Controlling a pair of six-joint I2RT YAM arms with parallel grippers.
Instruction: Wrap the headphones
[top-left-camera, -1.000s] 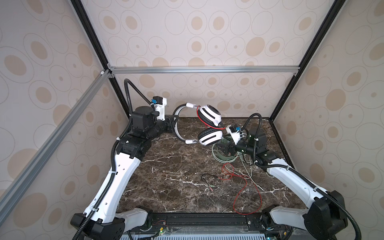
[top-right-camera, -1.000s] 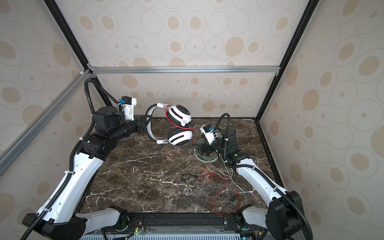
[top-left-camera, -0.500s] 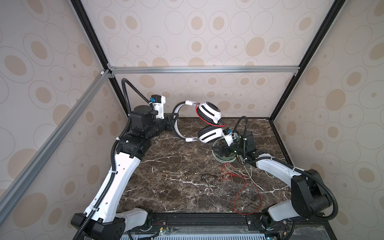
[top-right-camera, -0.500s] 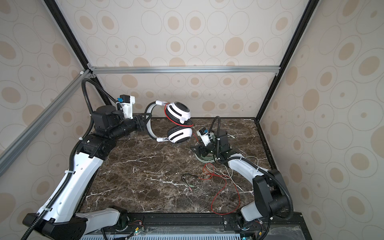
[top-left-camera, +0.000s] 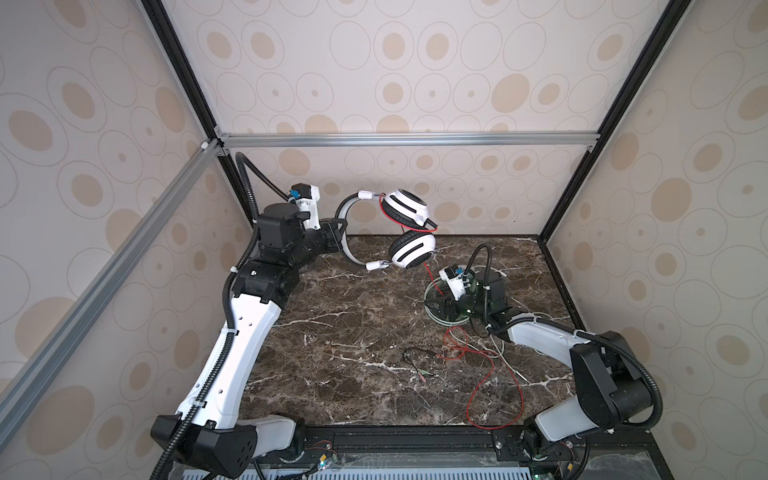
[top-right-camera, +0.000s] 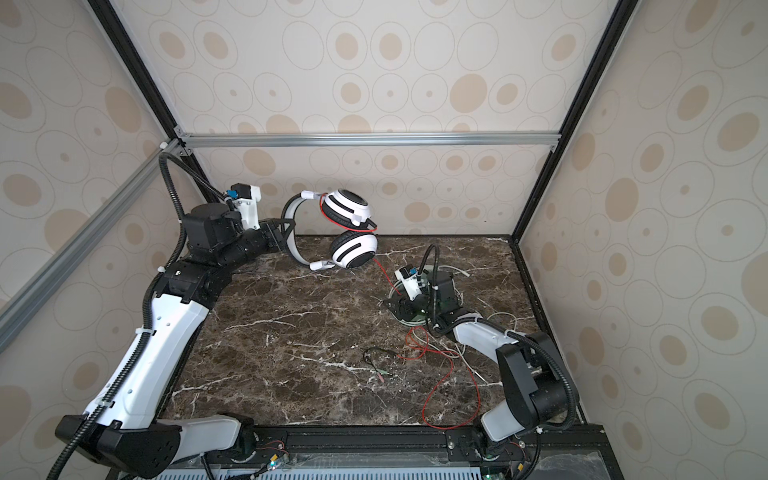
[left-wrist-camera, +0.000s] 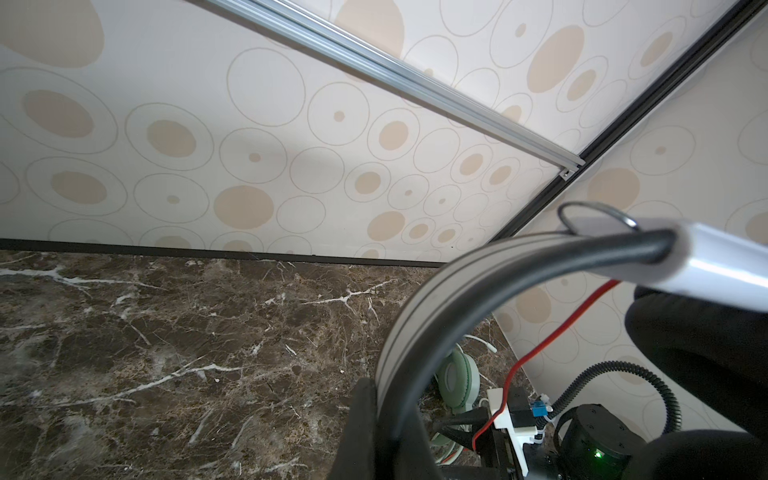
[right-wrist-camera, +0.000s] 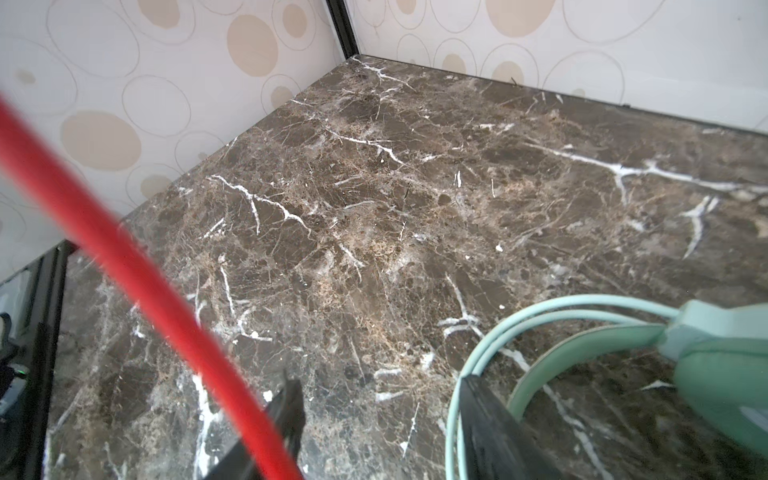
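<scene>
White headphones (top-left-camera: 412, 251) (top-right-camera: 354, 251): raised clear of the table (top-left-camera: 332, 374) near the back wall, headband on edge, one cup above the other; left claw (top-left-camera: 338, 235) (top-right-camera: 286, 235) clamped on the headband from the left

Red cable (right-wrist-camera: 137, 282): drops from the lower cup to the right claw (top-left-camera: 434, 303) (right-wrist-camera: 374, 399), then lies in loose loops on the front right of the table; in the right wrist view it crosses just in front of one finger (right-wrist-camera: 286, 415)

Right claw: low over the table, fingers apart, nothing pinched between them

Green headphones (right-wrist-camera: 723, 365) (left-wrist-camera: 459, 376): flat on the table under and just beside the right claw, their pale cable (right-wrist-camera: 484, 351) curling beside the other finger

Dark lead with small plugs (top-left-camera: 419, 374): centre front, near the red loops

Obstructions: green headphones and tangled cables crowd the right claw

Open room: left and middle of the table bare; walls close on three sides
</scene>
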